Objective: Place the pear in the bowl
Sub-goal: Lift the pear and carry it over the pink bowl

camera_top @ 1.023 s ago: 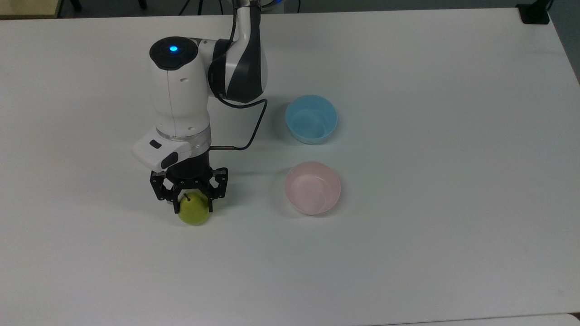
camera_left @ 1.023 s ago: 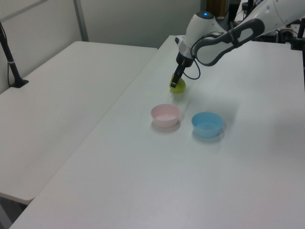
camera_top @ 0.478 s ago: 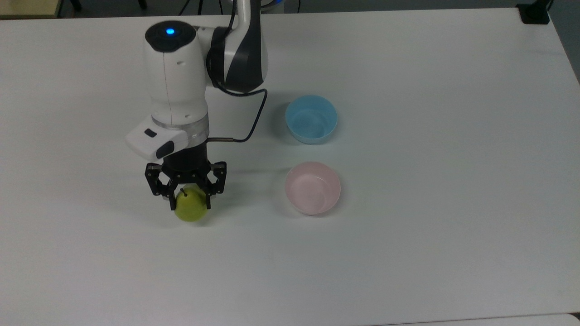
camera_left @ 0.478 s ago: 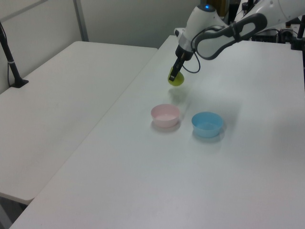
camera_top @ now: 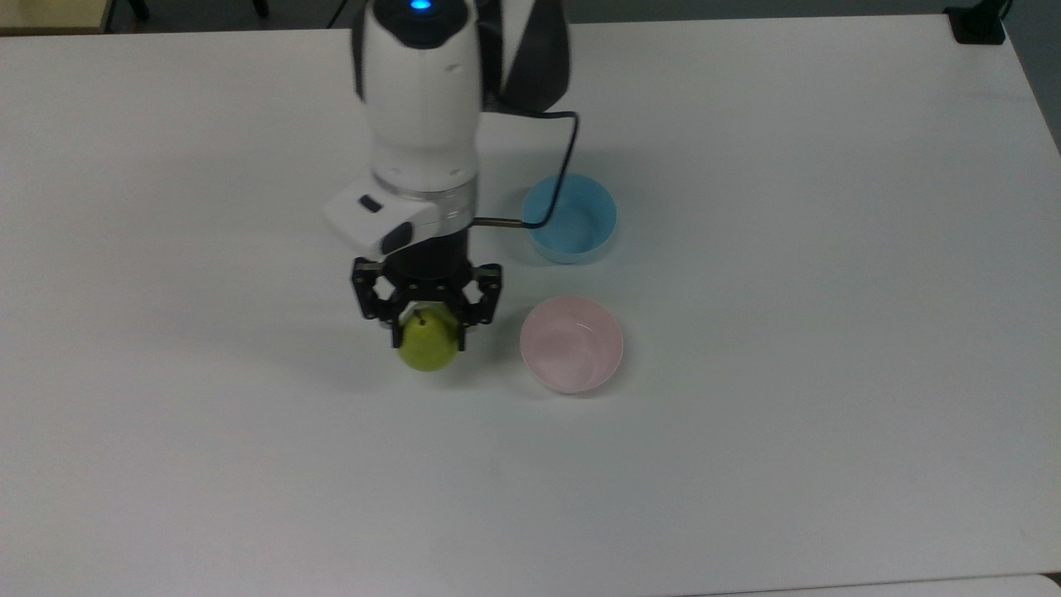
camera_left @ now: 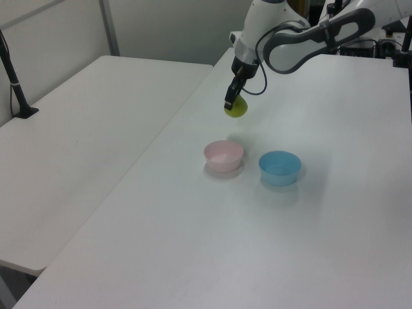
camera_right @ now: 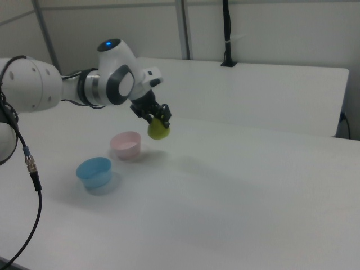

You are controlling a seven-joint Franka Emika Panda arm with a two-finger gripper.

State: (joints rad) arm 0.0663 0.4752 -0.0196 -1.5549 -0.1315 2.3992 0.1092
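Note:
My gripper (camera_top: 428, 334) is shut on the yellow-green pear (camera_top: 428, 345), holding it well above the white table (camera_top: 746, 456). In the left view the pear (camera_left: 236, 108) hangs in the gripper (camera_left: 231, 103) above and behind the pink bowl (camera_left: 223, 155). In the right view the pear (camera_right: 158, 129) sits in the gripper (camera_right: 157, 118), to the right of and higher than the pink bowl (camera_right: 126, 144). In the top view the pink bowl (camera_top: 572, 344) lies to the right of the pear, a small gap apart.
A light blue bowl (camera_top: 570, 217) stands just behind the pink one in the top view, with my black cable (camera_top: 555, 174) passing over its rim. The blue bowl (camera_left: 280, 167) is right of the pink one in the left view. A second white table (camera_left: 84, 122) adjoins.
The gripper has lifted the pear higher off the table and carried it toward the top view's right, closer to the pink bowl. Both bowls stayed still.

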